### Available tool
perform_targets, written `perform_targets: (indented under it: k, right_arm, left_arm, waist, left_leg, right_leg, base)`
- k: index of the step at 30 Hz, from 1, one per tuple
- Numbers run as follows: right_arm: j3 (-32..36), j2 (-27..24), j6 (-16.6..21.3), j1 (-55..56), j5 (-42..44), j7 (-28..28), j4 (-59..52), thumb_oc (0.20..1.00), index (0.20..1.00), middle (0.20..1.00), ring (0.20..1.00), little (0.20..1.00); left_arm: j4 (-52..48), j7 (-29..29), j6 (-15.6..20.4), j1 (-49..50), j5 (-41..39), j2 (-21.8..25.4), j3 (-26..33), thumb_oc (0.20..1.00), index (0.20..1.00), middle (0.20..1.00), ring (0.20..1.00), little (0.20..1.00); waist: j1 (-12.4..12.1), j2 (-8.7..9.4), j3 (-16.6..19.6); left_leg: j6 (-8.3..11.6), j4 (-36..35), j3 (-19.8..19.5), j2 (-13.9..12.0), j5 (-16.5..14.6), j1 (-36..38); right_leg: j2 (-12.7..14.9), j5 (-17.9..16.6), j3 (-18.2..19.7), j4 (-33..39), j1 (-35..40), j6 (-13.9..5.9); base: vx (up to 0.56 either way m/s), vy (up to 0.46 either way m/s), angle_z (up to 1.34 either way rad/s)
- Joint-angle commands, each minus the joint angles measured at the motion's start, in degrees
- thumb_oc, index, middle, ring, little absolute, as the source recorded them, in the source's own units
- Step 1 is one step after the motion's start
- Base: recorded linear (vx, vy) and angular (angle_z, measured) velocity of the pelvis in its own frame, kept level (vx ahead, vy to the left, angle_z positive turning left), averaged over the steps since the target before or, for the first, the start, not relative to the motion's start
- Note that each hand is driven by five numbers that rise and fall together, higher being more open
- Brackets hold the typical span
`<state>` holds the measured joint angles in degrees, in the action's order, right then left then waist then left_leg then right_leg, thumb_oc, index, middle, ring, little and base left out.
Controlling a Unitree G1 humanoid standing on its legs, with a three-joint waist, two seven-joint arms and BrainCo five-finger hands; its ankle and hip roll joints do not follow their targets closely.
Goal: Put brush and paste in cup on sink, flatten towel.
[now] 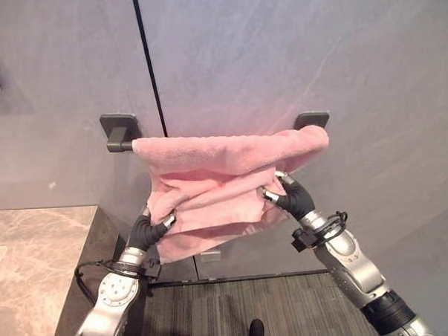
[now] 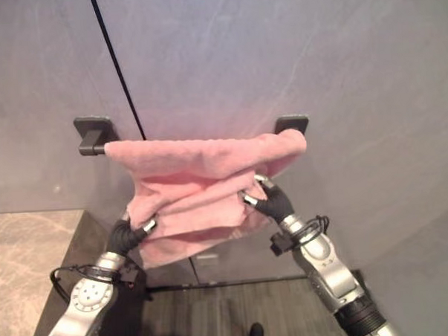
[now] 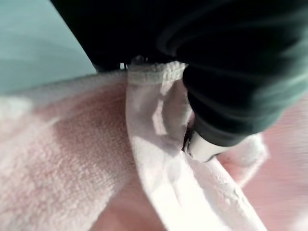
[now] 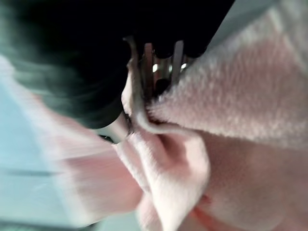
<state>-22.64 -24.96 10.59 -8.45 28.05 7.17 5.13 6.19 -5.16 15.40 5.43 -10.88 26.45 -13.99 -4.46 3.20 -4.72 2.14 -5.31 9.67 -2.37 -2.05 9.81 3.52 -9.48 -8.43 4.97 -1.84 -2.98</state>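
Both pinching the pink towel (image 1: 225,186) on the rail (image 1: 120,146): left hand (image 1: 148,229) at 7 o'clock, right hand (image 1: 291,196) at 4.

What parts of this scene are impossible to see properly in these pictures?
- Towel bar: the pink towel covers all but its left end.
- Left hand: fingertips buried in towel folds.
- Right hand: the right wrist view is blurred.
- Counter: cut off by the frame edge.

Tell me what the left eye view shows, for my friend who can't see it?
Both robot hands, left hand and right hand, pinch a bunched pink towel hanging over a dark towel bar on a grey wall.
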Motion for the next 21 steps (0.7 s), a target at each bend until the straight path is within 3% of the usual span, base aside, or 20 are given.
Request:
perform_targets:
  k: [1,7,13,14,16,17,21]
  right_arm:
    - [1.8,0.8,2.0,-1.0,-3.9,-3.7,0.1,0.2,0.2,0.2,0.2,0.2]
    - [2.1,3.0,1.7,-0.2,-5.1,-6.3,6.3,0.2,0.2,0.2,0.2,0.2]
    - [2.9,2.9,2.7,0.6,-2.6,-5.8,1.7,0.2,0.2,0.2,0.2,0.2]
    - [3.2,3.0,3.2,0.5,-2.4,-6.0,0.0,0.2,0.2,0.2,0.2,0.2]
    - [4.0,3.1,5.2,0.7,-1.9,-6.4,-3.2,0.2,0.2,0.2,0.2,0.2]
    - [4.0,3.3,5.8,0.8,-0.5,-6.1,-4.5,0.2,0.2,0.2,0.2,0.2]
    - [3.4,2.7,6.6,1.3,2.2,-5.4,-9.6,0.2,0.2,0.2,0.2,0.2]
  left_arm:
    - [5.3,-1.1,0.2,-2.7,-0.9,-0.3,-1.2,0.2,0.2,0.2,0.2,0.2]
    - [10.9,-1.0,-0.6,-4.2,2.7,-0.4,-4.3,0.2,0.2,0.2,0.2,0.2]
    - [7.0,-1.9,0.3,-4.1,2.9,0.5,-3.4,0.2,0.2,0.2,0.2,0.2]
    - [5.4,-2.9,0.8,-4.0,4.0,0.8,-2.8,0.2,0.2,0.2,0.2,0.2]
    - [-0.1,-8.5,2.7,-4.6,18.5,4.8,-0.7,0.2,0.2,0.2,0.2,0.2]
    - [-2.2,-10.0,3.2,-4.6,21.2,5.5,0.1,0.2,0.2,0.2,0.2,0.2]
    - [-7.7,-12.9,4.6,-2.6,20.3,4.9,2.5,0.2,0.2,0.2,0.2,0.2]
  waist:
    - [-0.4,0.39,1.6]
    - [0.1,-0.06,1.5]
    - [0.3,-0.16,1.4]
    - [0.2,-0.17,1.3]
    - [-0.1,-0.11,1.4]
    - [-0.3,-0.07,1.4]
    - [-0.5,0.25,1.3]
  left_leg:
    - [0.7,0.3,-2.2,-0.1,2.2,-4.0]
    - [0.66,0.3,-1.9,-0.1,2.1,-4.0]
    - [0.67,0.3,-1.7,-0.1,2.1,-4.2]
    - [0.67,0.3,-1.7,-0.2,2.1,-4.3]
    - [0.79,0.3,-1.8,-0.3,1.9,-4.2]
    - [0.87,0.3,-1.8,-0.3,1.8,-4.2]
    - [1.02,0.3,-2.0,-0.4,1.9,-4.3]
  right_leg:
    - [4.4,5.9,0.8,-2.5,6.1,-5.45]
    - [4.4,5.6,1.3,-2.3,5.9,-5.52]
    - [4.5,5.5,1.7,-2.2,5.6,-5.64]
    - [4.5,5.6,1.7,-2.2,5.6,-5.65]
    - [4.4,5.8,1.6,-2.0,5.7,-5.72]
    - [4.4,5.9,1.5,-2.0,5.8,-5.71]
    - [4.4,6.0,1.3,-1.9,5.9,-5.63]
  base:
    - [0.0,0.0,0.0]
    - [0.0,0.0,0.0]
    - [0.0,0.0,0.0]
    - [0.0,0.0,0.0]
    - [0.03,-0.02,0.01]
    - [0.0,0.0,0.0]
    - [0.0,0.0,0.0]
